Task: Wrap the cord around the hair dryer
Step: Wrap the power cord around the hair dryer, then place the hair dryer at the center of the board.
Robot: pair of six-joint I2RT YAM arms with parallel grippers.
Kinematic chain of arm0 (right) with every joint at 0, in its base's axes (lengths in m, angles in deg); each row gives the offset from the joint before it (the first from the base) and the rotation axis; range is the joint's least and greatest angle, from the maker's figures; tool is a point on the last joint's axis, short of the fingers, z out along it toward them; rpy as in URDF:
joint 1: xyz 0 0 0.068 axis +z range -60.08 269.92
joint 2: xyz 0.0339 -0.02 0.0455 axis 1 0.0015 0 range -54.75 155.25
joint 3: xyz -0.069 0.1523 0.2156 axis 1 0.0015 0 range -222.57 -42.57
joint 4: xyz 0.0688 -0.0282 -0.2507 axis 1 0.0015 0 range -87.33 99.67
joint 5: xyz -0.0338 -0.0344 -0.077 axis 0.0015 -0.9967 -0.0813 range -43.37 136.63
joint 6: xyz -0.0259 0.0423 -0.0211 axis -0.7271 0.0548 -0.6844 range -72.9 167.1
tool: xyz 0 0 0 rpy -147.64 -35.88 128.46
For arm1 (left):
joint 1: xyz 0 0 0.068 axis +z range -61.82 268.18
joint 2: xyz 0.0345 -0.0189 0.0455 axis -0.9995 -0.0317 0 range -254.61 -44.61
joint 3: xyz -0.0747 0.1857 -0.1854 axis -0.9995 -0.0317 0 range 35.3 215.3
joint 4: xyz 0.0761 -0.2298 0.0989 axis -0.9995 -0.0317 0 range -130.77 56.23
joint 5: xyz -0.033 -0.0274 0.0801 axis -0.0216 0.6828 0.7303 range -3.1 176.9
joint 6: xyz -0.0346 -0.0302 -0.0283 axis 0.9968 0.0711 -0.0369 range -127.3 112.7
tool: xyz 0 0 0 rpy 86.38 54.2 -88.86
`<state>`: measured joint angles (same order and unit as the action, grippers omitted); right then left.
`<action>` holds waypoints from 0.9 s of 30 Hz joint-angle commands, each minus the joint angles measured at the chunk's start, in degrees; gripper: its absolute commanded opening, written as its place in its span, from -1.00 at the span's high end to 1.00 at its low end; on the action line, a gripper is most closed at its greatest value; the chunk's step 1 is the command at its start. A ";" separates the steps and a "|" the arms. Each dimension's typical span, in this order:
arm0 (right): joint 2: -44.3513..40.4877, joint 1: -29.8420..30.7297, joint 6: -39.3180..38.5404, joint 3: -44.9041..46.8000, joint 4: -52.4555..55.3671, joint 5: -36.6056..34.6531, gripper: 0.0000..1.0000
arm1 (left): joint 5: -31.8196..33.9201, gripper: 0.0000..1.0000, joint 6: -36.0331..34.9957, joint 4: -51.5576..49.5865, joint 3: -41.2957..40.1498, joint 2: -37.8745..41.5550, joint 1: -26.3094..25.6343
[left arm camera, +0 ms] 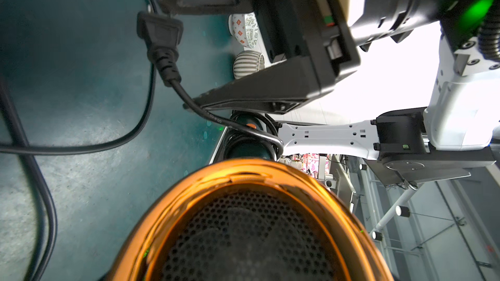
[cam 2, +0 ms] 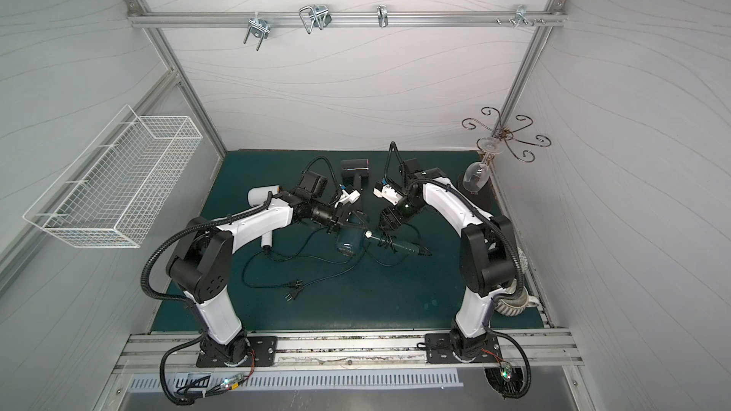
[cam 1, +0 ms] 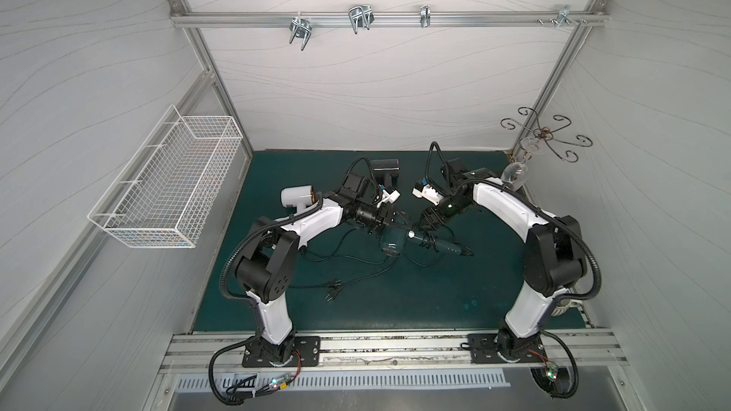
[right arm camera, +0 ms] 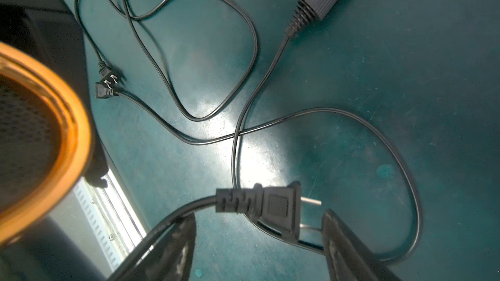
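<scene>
The teal hair dryer [cam 1: 391, 246] lies mid-mat, its handle [cam 1: 449, 247] pointing right with black cord [cam 1: 425, 239] wound round it. My left gripper [cam 1: 389, 227] is shut on the barrel. Its fingers are hidden in the left wrist view, where the dryer's orange rear rim [left arm camera: 189, 193] and mesh fill the bottom. My right gripper [right arm camera: 259, 213] is open just above the handle. The cord's plug [right arm camera: 270, 206] hangs between its fingers [right arm camera: 173, 239] with a gap at both sides. The same plug [left arm camera: 159, 36] shows in the left wrist view.
A white hair dryer [cam 1: 296, 195] and a black one [cam 1: 385, 170] lie behind, their loose cords and plugs [cam 1: 334, 288] spread over the mat [cam 1: 415, 302]. A wine glass [cam 1: 514, 173] and rack [cam 1: 546, 136] stand back right. A wire basket [cam 1: 166, 187] hangs left.
</scene>
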<state>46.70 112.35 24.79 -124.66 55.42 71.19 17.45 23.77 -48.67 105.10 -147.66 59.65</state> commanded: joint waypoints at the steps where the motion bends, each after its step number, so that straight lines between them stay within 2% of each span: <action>1: -0.21 -0.42 -0.64 1.20 2.27 1.70 -0.52 | -4.09 1.00 2.88 5.31 -0.56 -0.02 0.15; 11: -0.06 -0.46 -0.76 1.68 2.61 1.42 -0.72 | -5.14 1.00 8.19 10.35 -1.68 -0.83 0.26; 24: -1.29 -2.74 0.02 0.90 2.51 3.17 -0.97 | -5.30 1.00 8.82 9.59 -1.95 -0.12 0.68; 27: -1.96 -3.48 0.22 0.71 2.46 3.81 -0.98 | -5.39 1.00 8.74 9.30 -1.99 0.17 0.82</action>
<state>46.65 109.69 25.21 -123.19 55.74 72.76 15.70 31.96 -42.39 102.54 -148.27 60.04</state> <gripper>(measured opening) 0.989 0.770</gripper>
